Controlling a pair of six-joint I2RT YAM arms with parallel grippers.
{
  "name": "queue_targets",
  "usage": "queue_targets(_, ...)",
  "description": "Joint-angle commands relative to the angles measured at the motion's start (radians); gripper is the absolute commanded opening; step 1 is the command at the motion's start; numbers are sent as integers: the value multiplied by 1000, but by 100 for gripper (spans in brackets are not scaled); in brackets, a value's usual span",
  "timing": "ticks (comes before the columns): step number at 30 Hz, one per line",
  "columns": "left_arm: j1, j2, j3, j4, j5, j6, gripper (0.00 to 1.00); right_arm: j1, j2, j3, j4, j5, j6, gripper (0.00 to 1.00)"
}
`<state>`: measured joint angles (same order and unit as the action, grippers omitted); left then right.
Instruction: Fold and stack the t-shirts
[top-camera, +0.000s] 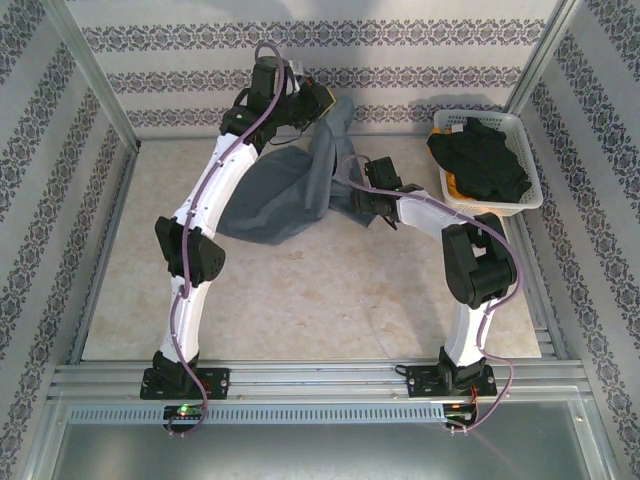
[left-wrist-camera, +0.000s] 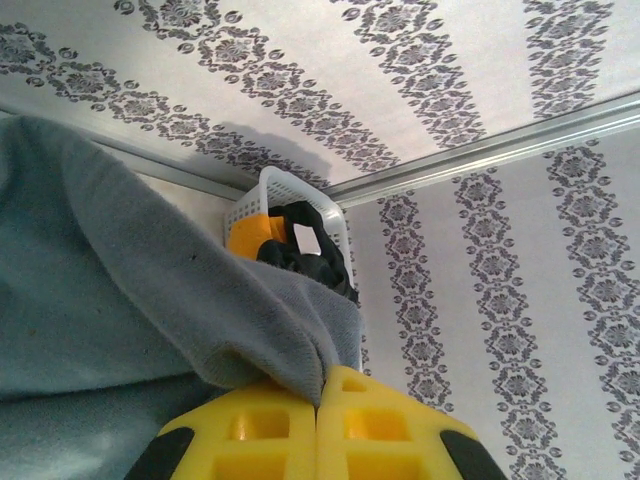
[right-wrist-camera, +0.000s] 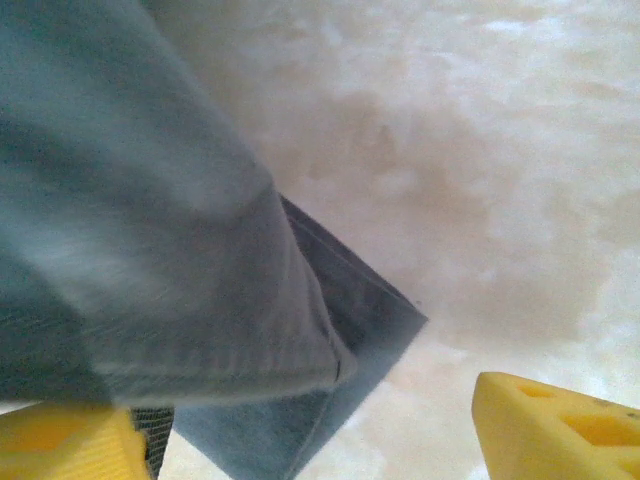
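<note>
- Left tool (left-wrist-camera: 318, 400): I read its yellow fingers as pressed together, with a fold of the slate blue-grey t-shirt (left-wrist-camera: 130, 300) pinched between them.
- Position of that tool: raised near the far wall. The shirt hangs from it in a twisted band down to the table (top-camera: 300, 300).
- Right tool (right-wrist-camera: 310, 445): jaws wide apart, nothing gripped. I see the shirt's hemmed edge draped just beside one finger.
- Lower part of the slate blue-grey t-shirt: bunched on the far middle of the table, with the right tool at its right edge.
- White lattice basket (top-camera: 528, 150): far right corner of the table, apart from the blue-grey shirt.
- Black t-shirt (top-camera: 480, 160): heaped on top in the basket.
- Orange-yellow t-shirt (top-camera: 452, 185): in the basket under the black one. I make out a sliver.
</note>
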<state>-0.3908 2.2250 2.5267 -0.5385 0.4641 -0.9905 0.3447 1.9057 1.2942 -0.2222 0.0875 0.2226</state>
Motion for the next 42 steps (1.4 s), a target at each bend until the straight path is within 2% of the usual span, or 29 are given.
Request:
queue_targets(1, 4, -90, -2, -10, 9, 41, 0, 1, 77, 53, 52, -220, -17, 74)
queue_targets(4, 11, -96, -2, -26, 17, 43, 0, -2, 127, 94, 64, -242, 40, 73)
queue_targets(6, 15, -105, -2, -39, 18, 46, 0, -9, 160, 135, 64, -258, 76, 65)
queue_targets(7, 18, -109, -2, -44, 15, 50, 0, -16, 173, 154, 60, -254, 101, 54)
queue_targets(9, 28, -114, -3, -53, 10, 56, 0, -35, 164, 158, 71, -232, 165, 22)
queue_targets(10, 38, -114, -3, -60, 6, 56, 0, -47, 136, 145, 86, -207, 195, 11)
queue_targets(12, 59, -108, -6, -67, 0, 51, 0, -69, 56, 114, 94, -129, 226, 0)
queue_targets(14, 88, -90, -14, -55, -2, 44, 0, -103, -47, 98, 78, -67, 239, 0)
queue_targets(17, 126, -42, -6, 11, 5, 14, 0, -164, -184, 120, 35, -40, 235, 0)
queue_targets(21, 178, 59, 72, 153, 22, -97, 0, -234, -338, 197, -15, -25, 225, 0)
queue_targets(25, 218, 172, 209, 346, 13, -243, 0, -260, -467, 269, 0, -75, 215, 0)
queue_targets(28, 252, 184, 230, 449, -22, -286, 0, -244, -550, 284, 59, -201, 238, 0)
queue_targets(31, 296, 170, 219, 460, -35, -284, 0, -150, -585, 312, 35, -308, 226, 0)
queue_targets(35, 349, 145, 181, 427, -17, -242, 0, 50, -580, 252, 31, -387, 252, 0)
queue_targets(36, 359, 136, 168, 401, -15, -210, 0, 140, -559, 219, 42, -389, 263, 0)
queue_targets(38, 380, 115, 126, 322, -16, -141, 0, 264, -484, 181, 57, -402, 292, 0)
queue_targets(41, 404, 72, 9, 150, -41, 1, 0, 397, -329, 194, 43, -440, 303, 0)
queue_targets(42, 411, 55, -34, 88, -63, 51, 10, 427, -255, 209, 38, -474, 322, 1)
